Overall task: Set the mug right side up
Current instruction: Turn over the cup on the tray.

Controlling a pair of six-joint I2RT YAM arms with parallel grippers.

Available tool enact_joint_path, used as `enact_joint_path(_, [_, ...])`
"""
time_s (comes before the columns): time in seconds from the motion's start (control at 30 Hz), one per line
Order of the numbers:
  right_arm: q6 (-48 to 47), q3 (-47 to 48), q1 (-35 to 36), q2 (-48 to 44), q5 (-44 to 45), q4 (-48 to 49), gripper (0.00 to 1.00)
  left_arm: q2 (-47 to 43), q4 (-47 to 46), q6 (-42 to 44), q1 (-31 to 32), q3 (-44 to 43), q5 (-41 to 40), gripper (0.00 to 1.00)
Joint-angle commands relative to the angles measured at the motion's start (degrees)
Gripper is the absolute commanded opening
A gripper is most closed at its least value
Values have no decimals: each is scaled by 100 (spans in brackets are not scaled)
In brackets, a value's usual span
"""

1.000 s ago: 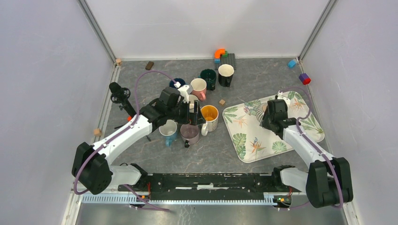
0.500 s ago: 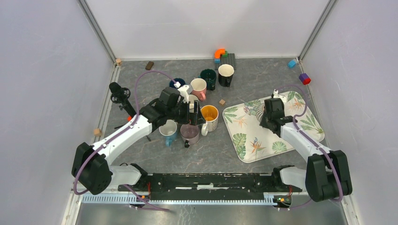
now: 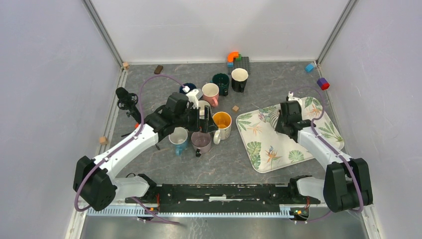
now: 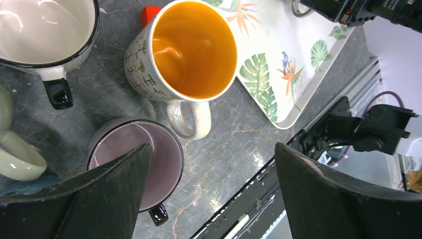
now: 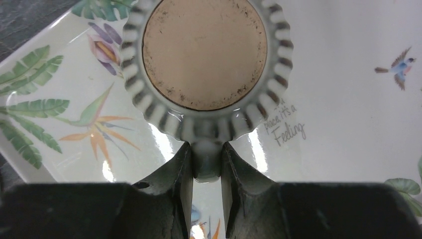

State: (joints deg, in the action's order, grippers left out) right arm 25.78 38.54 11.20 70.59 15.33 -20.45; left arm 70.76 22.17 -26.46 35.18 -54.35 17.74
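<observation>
On leafy tray (image 5: 348, 74): right gripper (image 5: 206, 149) pinching inverted mug (image 5: 204, 52) handle; left gripper (image 4: 211, 149) spread wide above clustered upright mugs (image 4: 194, 50).

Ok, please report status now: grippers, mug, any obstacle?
Right gripper shut on handle of upside-down mug. Mug base-up on tray. Left gripper open above other mugs. No obstacle seen around it.

Mug (image 5: 204, 55), as I see it from the right wrist: grey-green glaze, fluted wall, bare tan base facing up. It stands inverted, rim down on the leaf-patterned tray (image 5: 348, 74), with its handle pointing toward my camera.
</observation>
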Motion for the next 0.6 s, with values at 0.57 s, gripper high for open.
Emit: enact_joint_path(0.57, [645,1102,14,-678,-3113,1572,0,-502,-1127,-1557,-59,-272,55,100])
